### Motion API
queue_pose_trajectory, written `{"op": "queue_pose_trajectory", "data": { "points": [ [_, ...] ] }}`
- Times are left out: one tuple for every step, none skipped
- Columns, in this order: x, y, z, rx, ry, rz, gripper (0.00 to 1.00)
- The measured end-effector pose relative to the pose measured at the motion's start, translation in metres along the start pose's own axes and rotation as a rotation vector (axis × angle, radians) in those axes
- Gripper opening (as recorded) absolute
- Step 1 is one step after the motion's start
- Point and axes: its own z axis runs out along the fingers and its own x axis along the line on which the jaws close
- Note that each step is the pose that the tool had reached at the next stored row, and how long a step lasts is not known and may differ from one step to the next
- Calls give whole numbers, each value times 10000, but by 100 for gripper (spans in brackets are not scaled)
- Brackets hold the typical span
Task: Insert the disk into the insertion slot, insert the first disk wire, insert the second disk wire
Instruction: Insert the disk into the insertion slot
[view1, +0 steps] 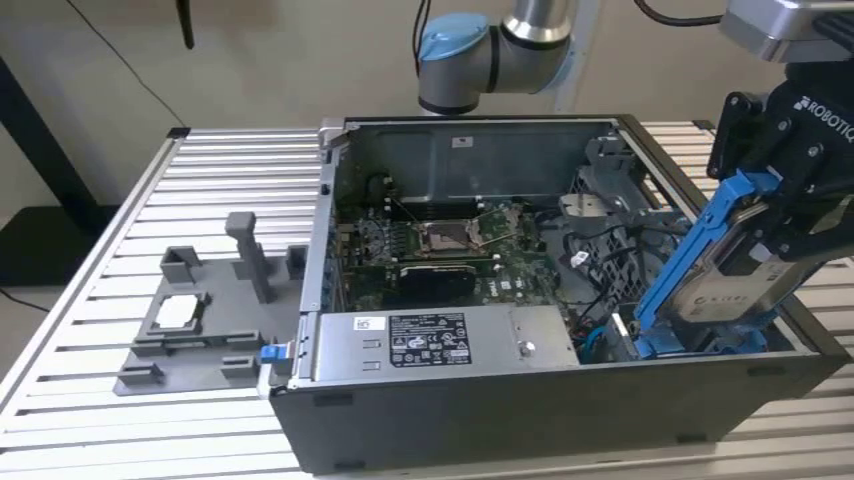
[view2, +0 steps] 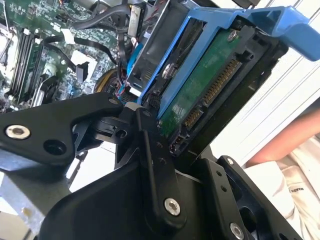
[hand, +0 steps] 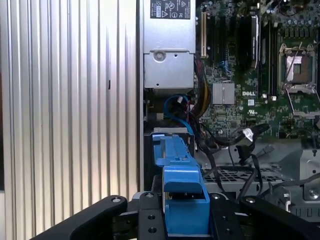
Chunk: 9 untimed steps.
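Note:
My gripper (view1: 778, 232) is shut on the disk (view1: 731, 268), a silver-grey drive in a bright blue carrier. The disk hangs tilted over the front corner of the open computer case, on the exterior view's right. Its lower end reaches down to the insertion slot (view1: 617, 338), a grey cage with blue parts. In the second wrist view the black fingers (view2: 150, 150) clamp the disk (view2: 200, 95), whose green board and connector face the camera. The first wrist view looks along the blue carrier (hand: 179, 170) from the gripper (hand: 183, 220). A blue cable (hand: 176, 111) curls in the case beyond the carrier's end.
The grey power-supply box (view1: 427, 340) lies along the case front beside the slot. The motherboard (view1: 454, 240) and loose black cables (hand: 235, 145) fill the case floor. A grey fixture (view1: 200, 320) stands on the slatted table (view1: 80, 380). A person's arm (view2: 290, 135) is close by.

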Motion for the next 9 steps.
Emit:
{"op": "queue_pose_trajectory", "data": {
  "points": [
    [-6, 0, 12, 0, -37, -1, 33],
    [-12, -1, 24, -1, -90, -5, 33],
    [-18, -1, 35, -3, -146, -9, 33],
    [-22, -1, 47, -4, -186, -13, 33],
    [-24, -2, 64, -4, -211, -16, 33],
    [-25, -3, 80, -4, -226, -18, 33],
    [-26, -3, 94, -5, -246, -22, 33],
    [-26, -4, 106, -6, -269, -27, 33],
    [-27, -4, 114, -6, -286, -31, 33]
  ]
}}
